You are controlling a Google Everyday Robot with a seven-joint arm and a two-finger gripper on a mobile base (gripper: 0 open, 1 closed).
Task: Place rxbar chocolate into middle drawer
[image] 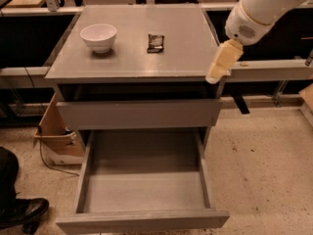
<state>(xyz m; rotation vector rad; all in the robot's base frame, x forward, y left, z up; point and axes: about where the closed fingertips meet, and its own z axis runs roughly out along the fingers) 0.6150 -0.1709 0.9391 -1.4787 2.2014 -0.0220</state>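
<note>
The gripper (215,74) hangs at the right front corner of the cabinet top (137,65), its cream tip level with the top's edge and pointing down and to the view's left. It carries nothing that can be seen, and whether it is set wide or narrow cannot be told. The white arm (259,9) rises from it towards the upper right. The bar (155,42) lies flat on the top, well apart from the gripper, to its left in the view and farther back. The bowl (98,35) stands upright farther left still, near the bar but not touching it. Directly below and left of the gripper is the upper drawer (139,113), its front closed. Lower down, below and left of the gripper, the middle drawer (142,220) is pulled fully out, its grey box showing no contents. Far to the left at floor level sit a cardboard box (54,131) beside the cabinet and a dark shoe (22,212).
</note>
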